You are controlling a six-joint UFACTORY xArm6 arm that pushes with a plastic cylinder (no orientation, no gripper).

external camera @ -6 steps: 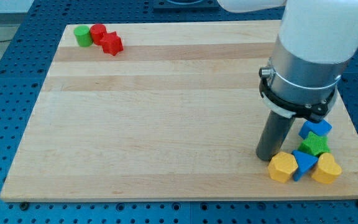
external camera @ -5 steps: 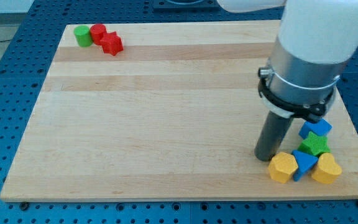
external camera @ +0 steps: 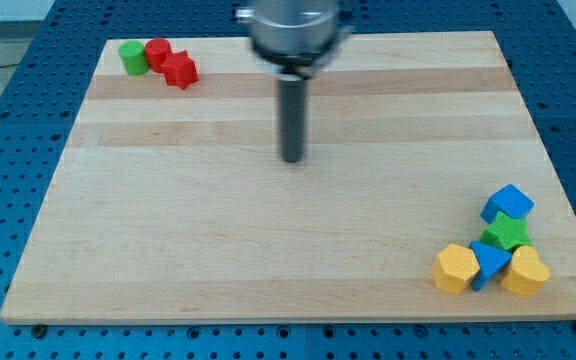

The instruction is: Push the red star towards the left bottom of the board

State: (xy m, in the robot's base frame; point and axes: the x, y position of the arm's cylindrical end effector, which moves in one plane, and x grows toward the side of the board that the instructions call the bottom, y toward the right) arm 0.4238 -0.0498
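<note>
The red star (external camera: pixel 180 71) lies near the board's top left corner, touching a red cylinder (external camera: pixel 158 52) that sits beside a green cylinder (external camera: pixel 133 57). My tip (external camera: pixel 292 158) stands on the board in the upper middle, well to the right of and a little below the red star, touching no block.
A cluster sits at the board's bottom right: a blue block (external camera: pixel 508 203), a green star (external camera: pixel 505 233), a yellow hexagon (external camera: pixel 455 269), a blue triangle (external camera: pixel 488 264) and a yellow heart (external camera: pixel 526 271). The wooden board (external camera: pixel 268 240) rests on a blue perforated table.
My tip has moved far to the left and up, from beside the bottom right cluster to the upper middle of the board. No block has moved.
</note>
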